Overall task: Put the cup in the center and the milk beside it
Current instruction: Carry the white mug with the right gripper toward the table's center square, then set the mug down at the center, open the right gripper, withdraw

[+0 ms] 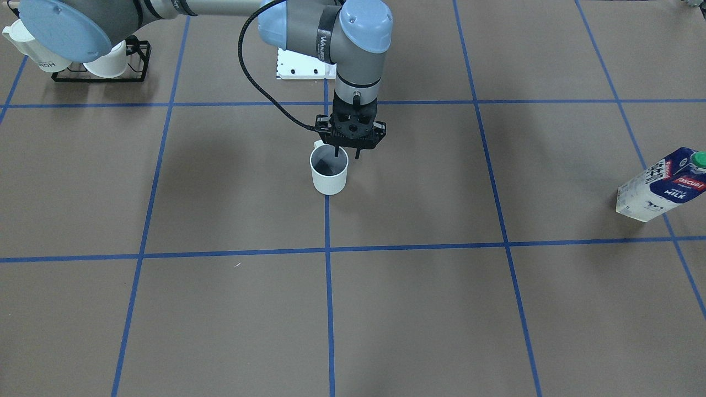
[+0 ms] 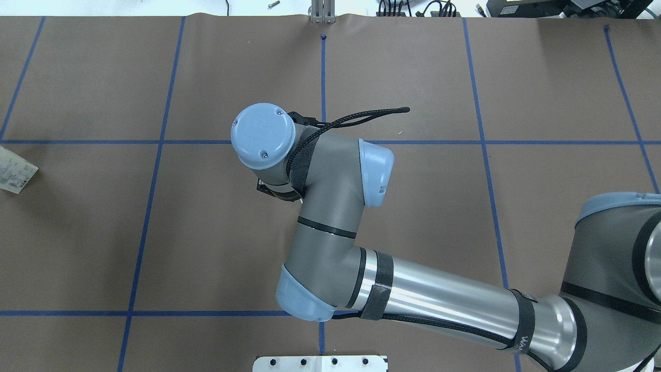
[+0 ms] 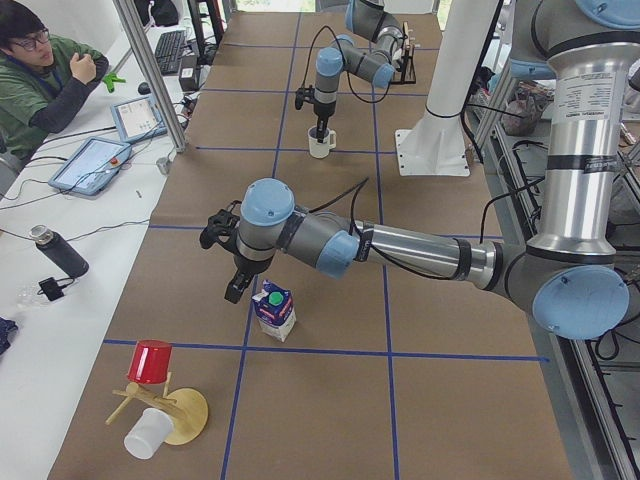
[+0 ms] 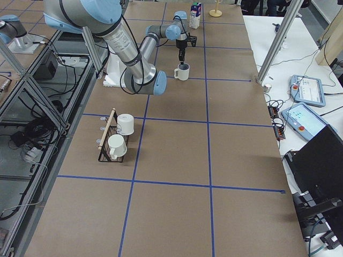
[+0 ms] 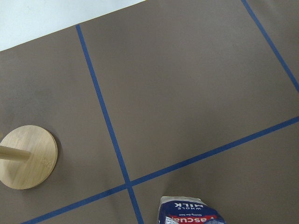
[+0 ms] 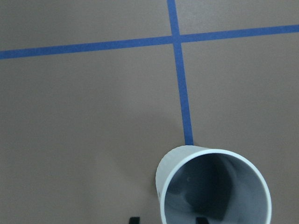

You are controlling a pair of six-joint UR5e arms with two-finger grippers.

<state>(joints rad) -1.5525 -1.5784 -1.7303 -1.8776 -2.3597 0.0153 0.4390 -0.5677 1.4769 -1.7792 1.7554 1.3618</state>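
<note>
The cup [image 1: 329, 176], a small plain white mug, stands upright on the brown surface on a blue tape line [image 1: 327, 226] near the middle. My right gripper [image 1: 347, 154] hangs over it, open, with one finger inside the cup and one outside, astride its wall. The right wrist view shows the cup [image 6: 215, 186] and both fingertips apart from the wall. The milk [image 1: 662, 184] stands far off at the table's left end. My left gripper [image 3: 232, 292] hovers beside the milk [image 3: 274, 312]; it is open. The milk's top [image 5: 189, 212] shows in the left wrist view.
A black rack [image 1: 99, 69] with white mugs stands at the robot's right side. A white base plate [image 1: 300, 69] lies behind the cup. A wooden stand [image 3: 165, 410] with a red cup [image 3: 150, 362] is near the milk. An operator [image 3: 45, 75] sits by the table's edge.
</note>
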